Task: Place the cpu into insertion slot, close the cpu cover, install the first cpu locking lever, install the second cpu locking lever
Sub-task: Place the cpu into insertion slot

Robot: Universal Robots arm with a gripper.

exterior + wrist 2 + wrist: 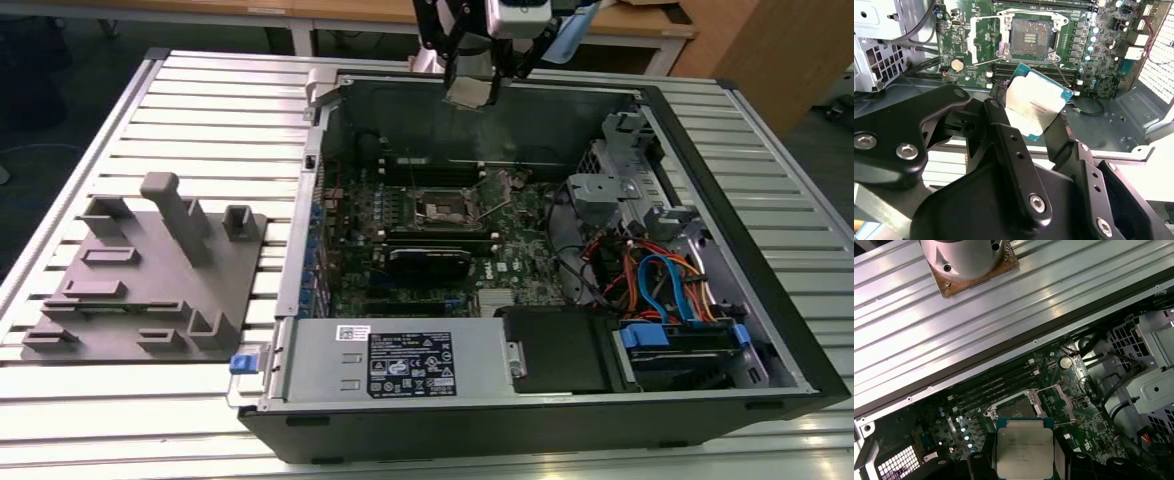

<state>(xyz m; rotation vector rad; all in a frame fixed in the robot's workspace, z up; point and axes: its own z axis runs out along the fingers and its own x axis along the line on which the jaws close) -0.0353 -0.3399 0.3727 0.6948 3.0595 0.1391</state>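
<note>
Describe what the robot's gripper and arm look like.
The gripper is matte black, built of chunky angular links joined with silver screw heads, ending in two narrow black fingers. In the exterior view the arm shows black struts, a pale silver body and a light-blue part.

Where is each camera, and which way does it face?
Exterior view: off the arm, high, looking down into the computer case; the gripper holds the cpu.
Second wrist view: behind the black fingers, facing the insertion slot.
First wrist view: on the arm, facing the slot and table.
Shared: both wrist views show the cpu and slot.
</note>
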